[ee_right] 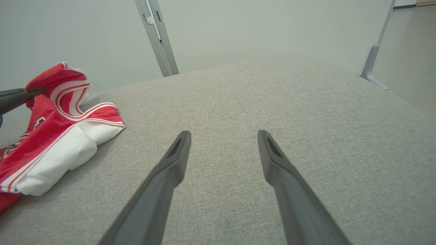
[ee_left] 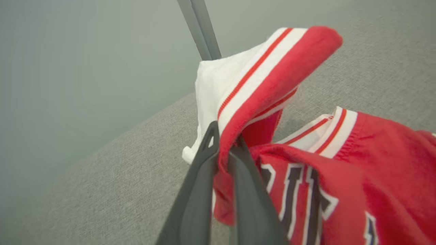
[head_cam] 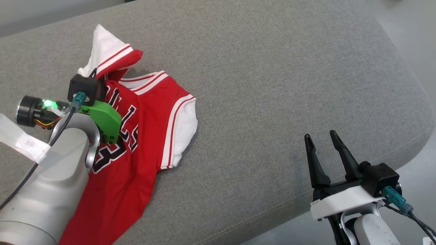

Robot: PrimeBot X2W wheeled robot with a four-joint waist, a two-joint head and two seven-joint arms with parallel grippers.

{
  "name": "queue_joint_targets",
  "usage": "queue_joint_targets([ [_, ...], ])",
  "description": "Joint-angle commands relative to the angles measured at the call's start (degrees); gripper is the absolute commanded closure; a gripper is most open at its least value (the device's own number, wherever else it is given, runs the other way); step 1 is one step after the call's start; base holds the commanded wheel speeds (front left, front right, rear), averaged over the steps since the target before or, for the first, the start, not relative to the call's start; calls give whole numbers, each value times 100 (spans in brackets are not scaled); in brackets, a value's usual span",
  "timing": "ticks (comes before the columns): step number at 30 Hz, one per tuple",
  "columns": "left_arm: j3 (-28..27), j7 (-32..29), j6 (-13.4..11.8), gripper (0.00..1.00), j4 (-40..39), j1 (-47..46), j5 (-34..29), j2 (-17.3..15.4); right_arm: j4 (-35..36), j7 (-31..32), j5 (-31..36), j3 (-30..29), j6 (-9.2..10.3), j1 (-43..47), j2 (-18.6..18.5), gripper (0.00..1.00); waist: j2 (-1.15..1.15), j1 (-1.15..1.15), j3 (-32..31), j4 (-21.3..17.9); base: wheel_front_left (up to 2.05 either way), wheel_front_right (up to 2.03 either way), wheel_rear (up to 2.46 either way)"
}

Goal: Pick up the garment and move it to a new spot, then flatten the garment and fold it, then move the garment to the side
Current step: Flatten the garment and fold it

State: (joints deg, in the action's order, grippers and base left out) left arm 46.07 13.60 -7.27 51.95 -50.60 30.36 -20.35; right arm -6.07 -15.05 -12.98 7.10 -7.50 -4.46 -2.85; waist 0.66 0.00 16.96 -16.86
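One jersey (head_cam: 150,136) on grey cushion (head_cam: 272,85), left gripper (ee_left: 224,139) pinching it; right gripper (head_cam: 321,135) wide

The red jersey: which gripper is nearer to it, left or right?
Left. The left gripper is shut on a striped edge of the jersey. The right gripper stands open, apart from the jersey, far to its right over the grey cushion.

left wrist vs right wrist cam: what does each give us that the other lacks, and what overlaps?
Left wrist view: left gripper shut on the striped trim of the jersey, with its black-and-white lettering close up. Right wrist view: right gripper open over bare grey cushion, jersey at that view's left. Shared: the red jersey, the cushion, and a grey post at the wall behind.
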Motion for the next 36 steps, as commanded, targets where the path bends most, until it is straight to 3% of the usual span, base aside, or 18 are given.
queue_joint_targets([
  [1,-5,-55,38,43,139,5,82,39,9,-19,-15,3,2,-48,-8,0,-66,0,29,-18,0,0,0],
  [2,14,-130,53,0,271,-17,77,77,11,-19,-24,1,2,-56,-7,0,-66,0,37,-18,0,0,0],
  [8,100,-387,-174,0,540,-303,-3,279,15,-19,-51,-106,2,35,-8,0,-66,0,0,77,0,0,0],
  [10,110,-464,-139,0,424,-348,42,345,-4,-19,-61,-105,2,86,-7,0,-66,0,-39,130,0,0,0],
  [22,913,-1222,144,0,-1377,135,-150,887,5,-19,-80,-88,2,77,-8,0,-66,0,-159,266,0,0,0],
  [30,1440,-1818,-38,0,-1668,497,-457,676,3,-19,-158,-61,2,78,-8,0,-66,0,-184,121,0,0,0],
  [36,1744,-2270,195,0,-1633,723,-452,456,-15,-19,-171,-112,2,129,-8,0,-66,0,-195,121,0,0,0],
])
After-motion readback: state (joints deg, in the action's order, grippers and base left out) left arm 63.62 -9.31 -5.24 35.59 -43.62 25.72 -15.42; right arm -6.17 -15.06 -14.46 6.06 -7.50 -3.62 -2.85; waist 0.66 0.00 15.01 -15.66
